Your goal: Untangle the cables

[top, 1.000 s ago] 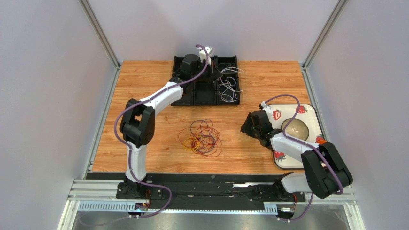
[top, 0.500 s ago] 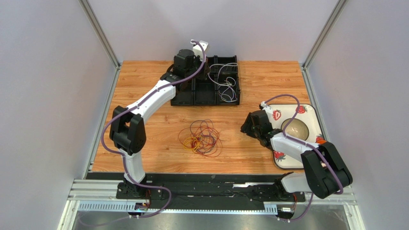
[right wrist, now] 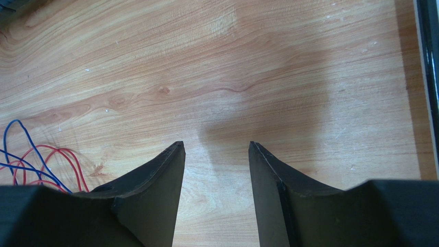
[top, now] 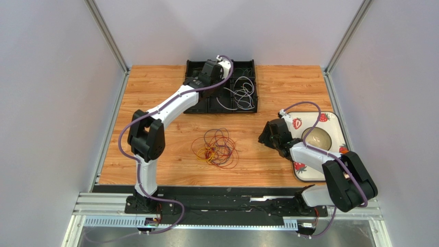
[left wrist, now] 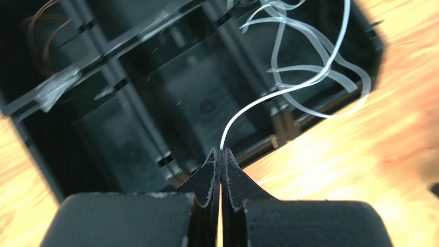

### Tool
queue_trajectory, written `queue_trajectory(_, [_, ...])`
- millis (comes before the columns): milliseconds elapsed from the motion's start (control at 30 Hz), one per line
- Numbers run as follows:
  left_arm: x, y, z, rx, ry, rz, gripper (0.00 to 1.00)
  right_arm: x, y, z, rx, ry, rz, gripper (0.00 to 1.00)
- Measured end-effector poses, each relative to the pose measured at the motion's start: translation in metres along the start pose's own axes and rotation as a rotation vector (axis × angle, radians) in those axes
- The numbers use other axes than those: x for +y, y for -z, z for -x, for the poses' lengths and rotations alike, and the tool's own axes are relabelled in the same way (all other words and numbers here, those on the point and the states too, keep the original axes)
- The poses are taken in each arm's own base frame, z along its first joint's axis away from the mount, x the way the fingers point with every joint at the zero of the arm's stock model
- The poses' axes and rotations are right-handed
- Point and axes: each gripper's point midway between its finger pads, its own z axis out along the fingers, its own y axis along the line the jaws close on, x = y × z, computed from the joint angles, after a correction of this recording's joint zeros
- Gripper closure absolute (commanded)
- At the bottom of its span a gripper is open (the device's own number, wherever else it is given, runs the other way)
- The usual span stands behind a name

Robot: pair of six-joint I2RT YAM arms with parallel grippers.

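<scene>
Two bundles of cable are what I have to work with. My left gripper [left wrist: 221,151] is pinched fully closed on the end of a white cable [left wrist: 304,83], its tips meeting with no gap and the strand coming out right between them. From that pinch the strand rises a little and then bends away toward 2 o'clock in the wrist view, so its long run lies on the 8-to-2 line before it joins a loose heap of white loops. That heap sits in the black tray [top: 193,63] at 12 o'clock on the table [top: 154,87], filling the compartments on the tray's 3 o'clock side; from above, the loops lie at about 4 o'clock of the left wrist. The coloured tangle [top: 216,149] rests on bare wood near the middle of the table, well apart from the tray and at 6 o'clock of it. It is a roughly round coil of red, yellow, blue and dark strands, so I can't give it a heading. My right gripper [right wrist: 215,144] hangs at 3 o'clock of that tangle, jaws spread and holding nothing, with bare wood between the fingers; a few red and blue strands show at 8 o'clock of its wrist view, near the fingers. A strawberry-print plate [top: 335,121] sits at 3 o'clock on the table.
</scene>
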Motion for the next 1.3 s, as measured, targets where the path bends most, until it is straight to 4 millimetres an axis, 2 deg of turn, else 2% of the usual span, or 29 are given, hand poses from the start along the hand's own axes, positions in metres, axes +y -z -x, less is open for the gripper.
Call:
queue_trajectory(100, [0.01,0.001,0.002,0.033,-0.032,0.102,1.0,0.0,0.0,0.0,0.0,0.0,0.0,0.48])
queue_trajectory(267, [0.024,0.009,0.023,0.041,-0.154,0.286,1.0,0.0,0.0,0.0,0.001,0.0,0.001,0.48])
queue_trajectory(367, [0.018,0.009,0.036,0.041,-0.25,0.372,1.0,0.0,0.0,0.0,0.001,0.0,0.001,0.48])
queue_trajectory(467, [0.003,0.0,0.047,0.048,-0.338,0.426,1.0,0.002,0.0,0.001,0.0,-0.001,0.005,0.48])
queue_trajectory(567, [-0.014,-0.02,0.053,0.052,-0.389,0.437,1.0,0.002,0.0,0.001,0.003,0.0,0.006,0.48])
queue_trajectory(700, [-0.019,-0.036,0.04,0.102,-0.456,0.451,1.0,0.002,0.0,0.0,0.005,0.0,0.005,0.48])
queue_trajectory(800, [-0.012,-0.037,0.035,0.134,-0.503,0.48,1.0,0.002,0.0,0.0,0.006,0.0,0.004,0.48])
queue_trajectory(967, [-0.003,-0.036,0.039,0.135,-0.523,0.517,1.0,0.002,0.0,0.0,0.009,0.001,0.002,0.48])
queue_trajectory(1300, [-0.019,-0.043,0.059,0.022,-0.42,0.46,1.0,0.003,0.0,0.001,0.006,0.0,0.005,0.48])
